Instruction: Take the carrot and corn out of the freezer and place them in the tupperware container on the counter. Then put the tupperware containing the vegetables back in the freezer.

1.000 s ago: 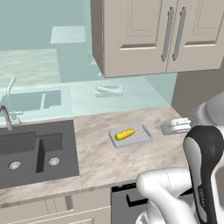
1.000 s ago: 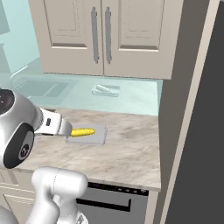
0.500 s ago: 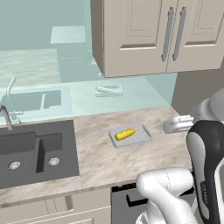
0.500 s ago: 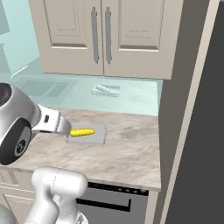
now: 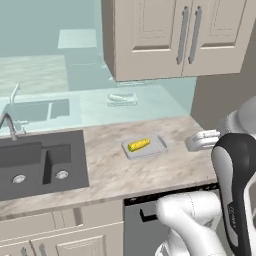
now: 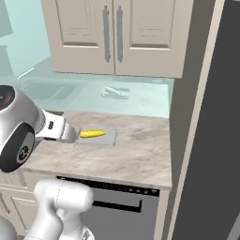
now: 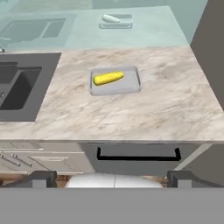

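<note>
Over the last second the white arm's forearm has drifted toward the right edge of the left base view; the marbled beige stone table (image 5: 165, 167) and everything on it sit unchanged. We read this as the arm pulling back after the corn drop, heading for the carrot.

Our hand (image 7: 111, 177) is empty, fingers wide apart, high above the table's front edge.

The short yellow corn cob (image 7: 108, 78) lies flat in the shallow translucent grey tupperware container (image 7: 131, 85), upper centre of the hand view. Cob greenish at one end, surface bumpy, ends rounded.
</note>
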